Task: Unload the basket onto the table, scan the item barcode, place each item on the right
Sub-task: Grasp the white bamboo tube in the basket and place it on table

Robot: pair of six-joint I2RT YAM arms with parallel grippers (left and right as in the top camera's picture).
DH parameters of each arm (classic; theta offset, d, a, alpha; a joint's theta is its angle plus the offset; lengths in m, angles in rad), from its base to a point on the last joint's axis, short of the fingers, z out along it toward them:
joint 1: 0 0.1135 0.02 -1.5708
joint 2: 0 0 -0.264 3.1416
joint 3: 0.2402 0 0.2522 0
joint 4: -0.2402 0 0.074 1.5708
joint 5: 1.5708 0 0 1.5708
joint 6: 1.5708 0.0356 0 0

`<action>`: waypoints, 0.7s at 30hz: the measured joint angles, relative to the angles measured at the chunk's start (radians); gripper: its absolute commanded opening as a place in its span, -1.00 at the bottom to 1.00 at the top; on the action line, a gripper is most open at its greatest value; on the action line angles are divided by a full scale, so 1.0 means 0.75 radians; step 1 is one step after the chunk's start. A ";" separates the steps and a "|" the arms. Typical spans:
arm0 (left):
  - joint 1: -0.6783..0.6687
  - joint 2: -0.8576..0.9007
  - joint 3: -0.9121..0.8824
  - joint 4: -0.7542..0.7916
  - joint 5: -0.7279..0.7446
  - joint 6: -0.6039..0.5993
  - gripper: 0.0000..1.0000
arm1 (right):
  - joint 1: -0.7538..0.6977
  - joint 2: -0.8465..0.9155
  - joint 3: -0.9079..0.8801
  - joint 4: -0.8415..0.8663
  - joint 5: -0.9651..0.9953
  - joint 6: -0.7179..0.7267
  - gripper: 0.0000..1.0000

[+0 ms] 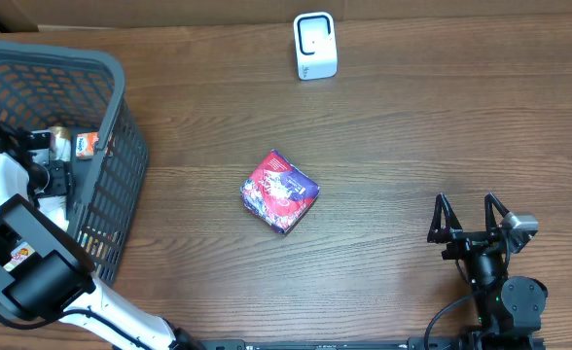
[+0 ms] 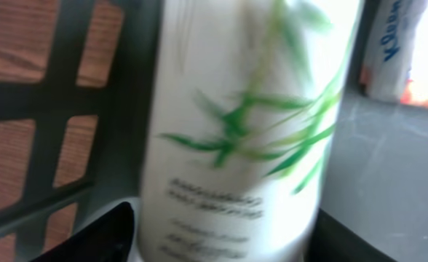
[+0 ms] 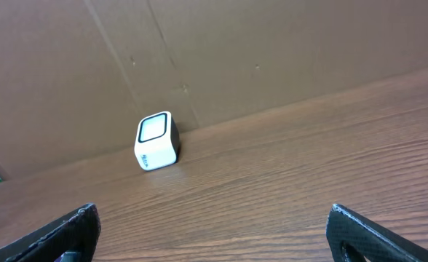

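Wooden tabletop carried all items. Grey mesh basket stood at the left of the overhead view and held a white bottle with green leaf print; its label text was blurred and unreadable. The left gripper was in the basket, one finger either side of the bottle; firm hold could not be determined. Right gripper, lower right, stood wide and empty. Red-purple package lay at centre. White scanner stood top centre. Tissue pack in the basket showed blue lettering starting "Klee".
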 measured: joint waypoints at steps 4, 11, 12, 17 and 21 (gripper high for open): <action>-0.006 0.005 0.003 0.004 0.006 -0.016 -0.91 | 0.000 0.000 0.000 0.000 0.000 -0.001 1.00; -0.024 -0.006 0.043 -0.054 -0.008 -0.167 -0.92 | 0.001 0.000 0.000 -0.001 0.000 -0.001 1.00; -0.033 -0.005 0.059 -0.091 -0.008 -0.200 -0.92 | 0.000 0.000 0.000 0.001 0.000 -0.001 1.00; -0.080 0.025 0.197 -0.399 -0.010 -0.322 -0.92 | 0.000 0.000 0.000 0.000 0.000 -0.001 1.00; -0.140 0.026 0.395 -0.650 -0.006 -0.408 -0.92 | 0.000 0.000 0.000 0.000 0.000 -0.001 0.99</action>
